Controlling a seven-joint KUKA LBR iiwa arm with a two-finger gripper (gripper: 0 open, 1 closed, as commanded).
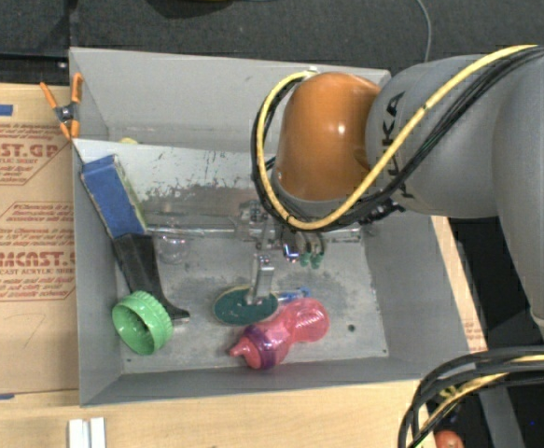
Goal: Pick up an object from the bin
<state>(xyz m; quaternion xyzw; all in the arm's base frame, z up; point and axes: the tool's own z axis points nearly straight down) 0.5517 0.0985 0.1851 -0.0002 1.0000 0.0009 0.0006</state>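
We look down on a grey metal bin [188, 91] whose scuffed floor is mostly bare toward 3 o'clock, with its loose things gathered from 9 round to 6 o'clock. The arm [477, 129] comes in from 3 o'clock, and its orange cover [323, 138] and looped cables hide the right part of the back wall. Along the 9 o'clock wall a blue block [111, 194] lies tilted. A black flat piece [141, 267] runs from its lower end toward the 7 o'clock corner. A pink bottle [285, 329] lies on its side at 6 o'clock, close to the front wall, its darker cap pointing toward 8 o'clock. In the 7 o'clock corner a bright green ring [143, 322] rests beside the black piece's lower end. A dark green round disc [244, 306] lies flat just beside the bottle, at its 10 o'clock. The gripper [260, 292] hangs below the orange cover, its tip down on that disc's edge. We cannot tell whether it is spread or pressed together. Only the bottle and a small blue object crowd the disc, and the floor on the disc's 9 o'clock side is bare.
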